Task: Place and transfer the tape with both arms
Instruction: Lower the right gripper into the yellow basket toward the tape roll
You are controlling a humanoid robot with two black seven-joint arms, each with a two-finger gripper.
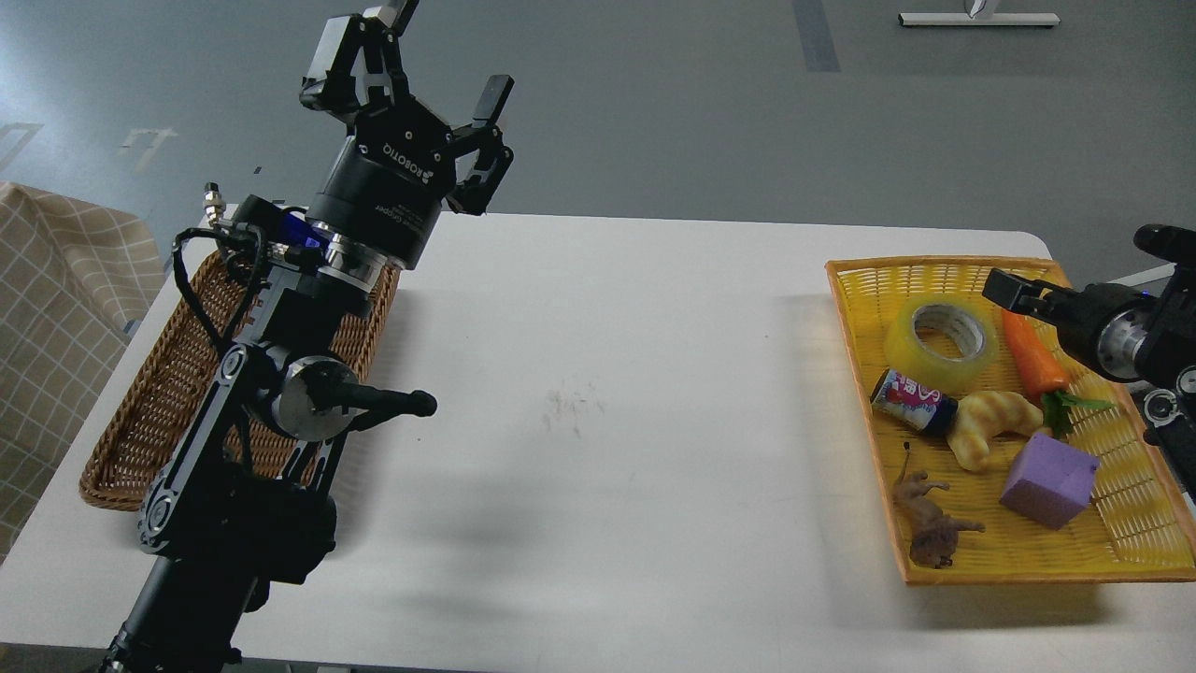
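The tape (940, 344), a translucent yellow roll with a grey-white core, lies flat in the far part of the yellow basket (934, 271) at the right. My right gripper (1084, 266) comes in from the right edge, open, with one finger (1007, 286) just right of the tape, over the carrot's far end. It holds nothing. My left gripper (450, 51) is raised high at the upper left, above the far end of the brown wicker basket (121, 439), open and empty.
The yellow basket also holds an orange carrot (1032, 360), a small can (911, 400), a croissant (990, 425), a purple foam block (1048, 479) and a toy lion (930, 523). A checked cloth (56, 299) lies at the far left.
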